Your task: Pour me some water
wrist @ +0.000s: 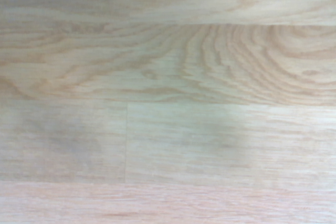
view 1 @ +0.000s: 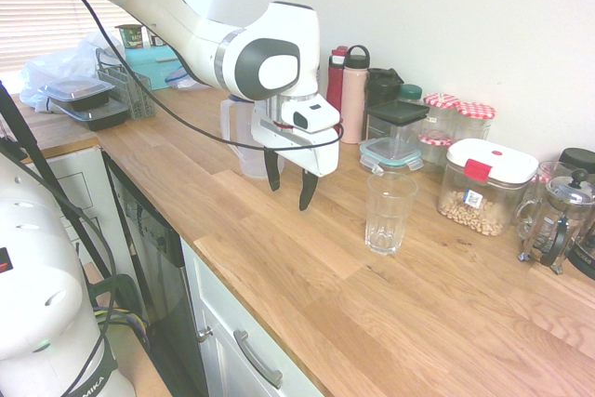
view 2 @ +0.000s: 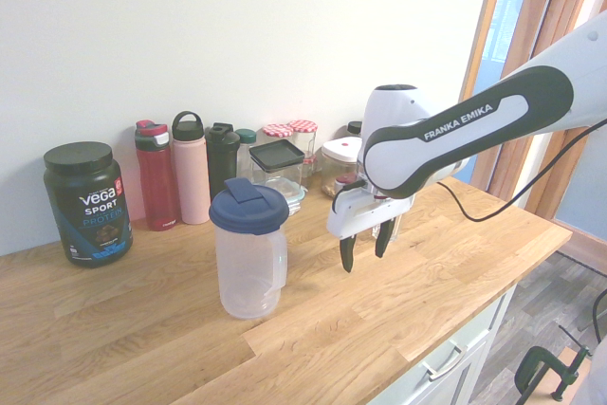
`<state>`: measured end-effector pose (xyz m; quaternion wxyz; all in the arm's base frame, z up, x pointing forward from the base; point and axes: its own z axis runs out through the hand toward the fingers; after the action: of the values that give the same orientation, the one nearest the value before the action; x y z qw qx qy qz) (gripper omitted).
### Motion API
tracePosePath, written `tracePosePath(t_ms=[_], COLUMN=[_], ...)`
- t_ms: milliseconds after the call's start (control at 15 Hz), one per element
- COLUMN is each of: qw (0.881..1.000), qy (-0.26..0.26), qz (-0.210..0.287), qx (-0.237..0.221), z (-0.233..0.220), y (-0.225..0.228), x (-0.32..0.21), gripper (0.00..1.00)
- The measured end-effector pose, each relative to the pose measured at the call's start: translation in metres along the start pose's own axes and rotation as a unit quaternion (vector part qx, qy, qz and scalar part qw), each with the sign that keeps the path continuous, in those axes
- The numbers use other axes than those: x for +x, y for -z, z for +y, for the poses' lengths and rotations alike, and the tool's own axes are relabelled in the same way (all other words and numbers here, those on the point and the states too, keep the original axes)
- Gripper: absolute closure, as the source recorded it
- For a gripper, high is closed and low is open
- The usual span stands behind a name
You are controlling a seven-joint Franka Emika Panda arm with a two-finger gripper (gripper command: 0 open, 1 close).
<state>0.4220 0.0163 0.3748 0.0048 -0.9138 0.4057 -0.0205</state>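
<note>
A clear plastic pitcher with a dark blue lid stands upright on the wooden countertop. In the first exterior view the arm partly covers the pitcher. An empty clear drinking glass stands on the counter, apart from the pitcher. My gripper hangs above the counter between the two, pointing down, touching neither. Seen from the other side, the gripper is open with nothing between its fingers. The wrist view shows only bare wood.
Along the wall stand a red bottle, a pink bottle, a black protein tub, several jars and a lidded container of chickpeas. A French press is at the far right. The counter's front edge is near.
</note>
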Motion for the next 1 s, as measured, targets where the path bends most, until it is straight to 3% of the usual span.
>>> tracePosePath(t_ms=[200,400,733,1000], qw=[1.0,1.0,0.999,0.996], qy=[-0.004,-0.006,0.025,0.043], qz=[0.001,0.008,0.022,0.058], qx=[-0.004,-0.012,0.024,0.054], z=[-0.001,0.003,0.009,-0.022], y=[0.003,0.041,0.117,0.13], x=[-0.001,-0.023,-0.098,-0.169], gripper=[0.0,0.0,0.0,0.0])
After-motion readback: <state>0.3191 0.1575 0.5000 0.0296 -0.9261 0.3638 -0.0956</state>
